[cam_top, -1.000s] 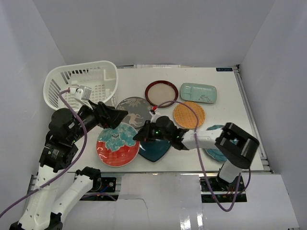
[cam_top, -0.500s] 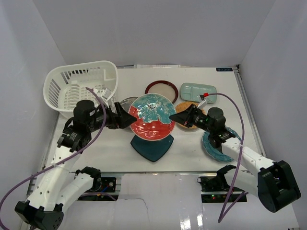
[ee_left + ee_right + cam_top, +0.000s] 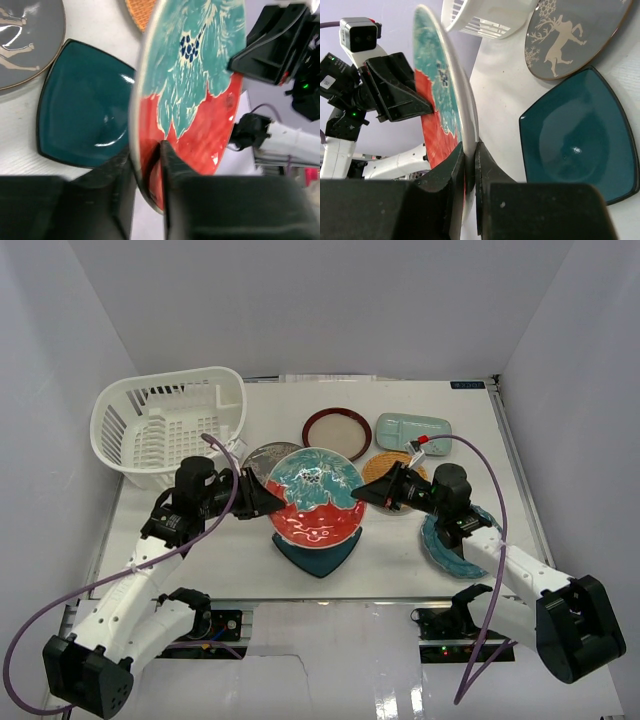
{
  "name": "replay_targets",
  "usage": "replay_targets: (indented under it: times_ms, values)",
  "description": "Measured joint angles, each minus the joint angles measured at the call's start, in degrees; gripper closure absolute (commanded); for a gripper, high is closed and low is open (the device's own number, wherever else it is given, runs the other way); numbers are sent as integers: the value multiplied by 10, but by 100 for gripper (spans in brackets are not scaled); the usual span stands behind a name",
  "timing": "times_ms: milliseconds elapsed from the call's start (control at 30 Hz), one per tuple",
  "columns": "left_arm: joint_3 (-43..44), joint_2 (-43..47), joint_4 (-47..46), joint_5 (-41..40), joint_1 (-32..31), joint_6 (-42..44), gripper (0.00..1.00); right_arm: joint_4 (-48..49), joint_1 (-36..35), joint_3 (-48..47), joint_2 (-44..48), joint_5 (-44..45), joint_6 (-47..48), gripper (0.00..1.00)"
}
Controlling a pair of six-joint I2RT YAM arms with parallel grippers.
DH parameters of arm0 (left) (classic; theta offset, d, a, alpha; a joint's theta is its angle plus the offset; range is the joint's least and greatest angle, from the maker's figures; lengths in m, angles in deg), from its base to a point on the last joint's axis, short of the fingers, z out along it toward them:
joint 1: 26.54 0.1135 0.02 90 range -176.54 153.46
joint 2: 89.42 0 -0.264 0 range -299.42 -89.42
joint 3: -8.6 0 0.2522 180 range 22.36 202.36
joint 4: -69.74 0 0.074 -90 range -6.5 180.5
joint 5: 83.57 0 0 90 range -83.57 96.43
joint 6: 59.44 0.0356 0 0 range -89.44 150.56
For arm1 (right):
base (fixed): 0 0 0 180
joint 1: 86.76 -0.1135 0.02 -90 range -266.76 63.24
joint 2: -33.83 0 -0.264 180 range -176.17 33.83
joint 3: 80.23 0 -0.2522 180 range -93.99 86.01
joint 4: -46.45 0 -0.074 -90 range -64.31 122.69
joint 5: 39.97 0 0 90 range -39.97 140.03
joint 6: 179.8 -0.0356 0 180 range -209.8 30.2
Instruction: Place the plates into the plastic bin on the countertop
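Observation:
The red floral plate (image 3: 315, 498) hangs tilted in the air over the dark-teal square plate (image 3: 316, 550). My left gripper (image 3: 272, 502) is shut on its left rim (image 3: 145, 150) and my right gripper (image 3: 360, 495) is shut on its right rim (image 3: 470, 145). The white plastic bin (image 3: 165, 425) stands at the back left of the countertop (image 3: 200, 540). The grey round plate (image 3: 262, 454) peeks out behind the held plate. The maroon-rimmed plate (image 3: 337, 432), pale-green tray (image 3: 413, 430) and orange woven plate (image 3: 382, 466) lie behind. The teal scalloped plate (image 3: 448, 545) lies under my right arm.
White walls close in the countertop on three sides. A thin metal edge (image 3: 518, 480) runs along its right side. Purple cables (image 3: 120, 575) trail from both arms near the front edge.
The red floral plate has been lifted off the front-left countertop and carried to the middle by my right gripper. My left gripper, open half a second ago, has closed on its left rim.

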Motion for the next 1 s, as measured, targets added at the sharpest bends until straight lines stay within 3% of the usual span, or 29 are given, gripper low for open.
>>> replay_targets:
  times_ms: [33, 100, 167, 200, 300, 433, 567, 667, 833, 1000]
  values:
    - [0, -1, -7, 3, 0, -5, 87, 0, 0, 0, 0, 0, -2, 92]
    - [-2, -1, -31, 19, 4, -32, 99, 7, 5, 7, 0, 2, 1, 91]
    - [-6, 0, -44, 19, 4, -47, 100, 18, 7, 11, 0, 2, 0, 75]
    - [-10, 0, -49, 19, 5, -50, 100, 19, 7, 11, 0, 2, -4, 57]
    - [-18, -1, -61, 16, 3, -49, 100, 19, 7, 13, 3, -4, -26, 34]
    - [-10, -16, -63, 14, 0, -51, 100, 26, 7, 26, 33, -11, -39, 17]
    - [76, -62, -19, 9, 5, -38, 100, 41, 16, 44, 84, -16, -43, 14]
    - [158, -94, -5, -22, 45, -26, 100, 31, 21, 57, 136, -24, -33, 13]
    - [233, -124, -22, -70, 204, -32, 100, -35, 21, 64, 196, -22, 18, 13]
    - [238, -163, -8, -194, 325, -41, 100, -104, 22, 74, 207, -19, 66, 14]
